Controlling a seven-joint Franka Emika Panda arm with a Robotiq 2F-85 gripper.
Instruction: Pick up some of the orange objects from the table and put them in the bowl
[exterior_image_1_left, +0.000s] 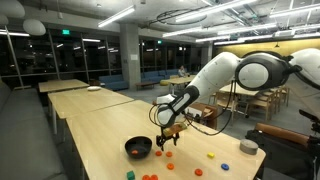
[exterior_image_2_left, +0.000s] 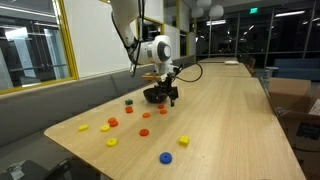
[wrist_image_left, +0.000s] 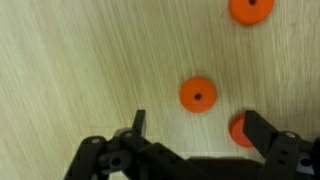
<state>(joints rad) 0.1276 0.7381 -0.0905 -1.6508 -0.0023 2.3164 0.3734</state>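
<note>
Closest to the wrist camera, gripper (wrist_image_left: 200, 128) — jaws spread wide, holding nothing. Between the fingers (wrist_image_left: 138, 122) and just ahead, one of the orange objects (wrist_image_left: 198, 95), flat on the pale table (wrist_image_left: 80, 70); another half hidden behind the opposite finger, a third at the top edge. Hangs low over the table in both exterior views — just beside the black bowl (exterior_image_1_left: 138, 148), more orange pieces scattered near, plus a blue piece (exterior_image_2_left: 166, 157) well apart.
</note>
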